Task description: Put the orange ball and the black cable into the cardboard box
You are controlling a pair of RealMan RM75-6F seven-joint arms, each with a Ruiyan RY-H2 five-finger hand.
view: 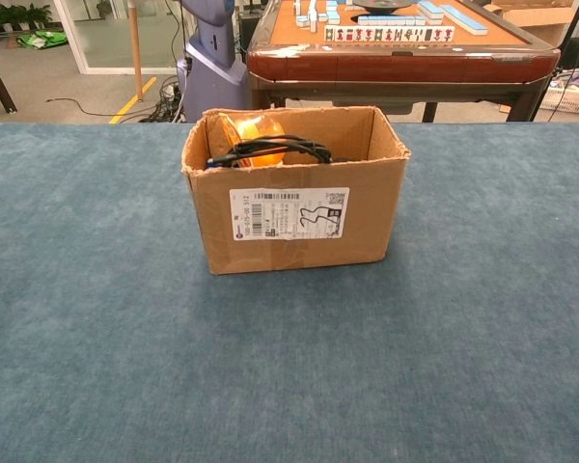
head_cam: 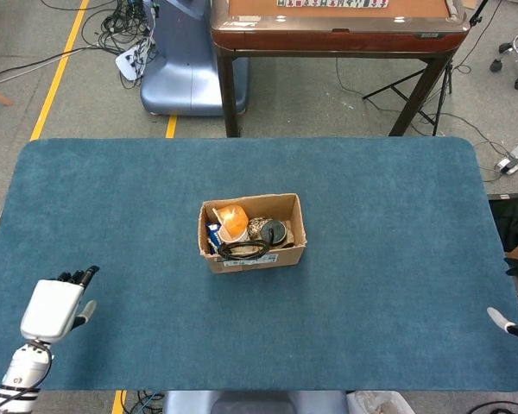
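Note:
The cardboard box (head_cam: 252,256) stands open-topped at the middle of the blue table; the chest view shows its labelled front (view: 294,212). Inside it, at the left, lies the orange ball (head_cam: 234,219) (view: 249,129). The black cable (head_cam: 243,251) (view: 270,147) is coiled in the box along the front wall, rising slightly above the rim. My left hand (head_cam: 55,305) hovers near the table's front left corner, far from the box, holding nothing, its fingers stretched forward and the thumb apart. Only a sliver of my right hand (head_cam: 506,321) shows at the right edge.
Other small items lie in the box, among them a round dark one (head_cam: 274,230). A brown mahjong table (head_cam: 337,30) and a blue machine base (head_cam: 186,65) stand beyond the far edge. Cables trail on the floor at the back left.

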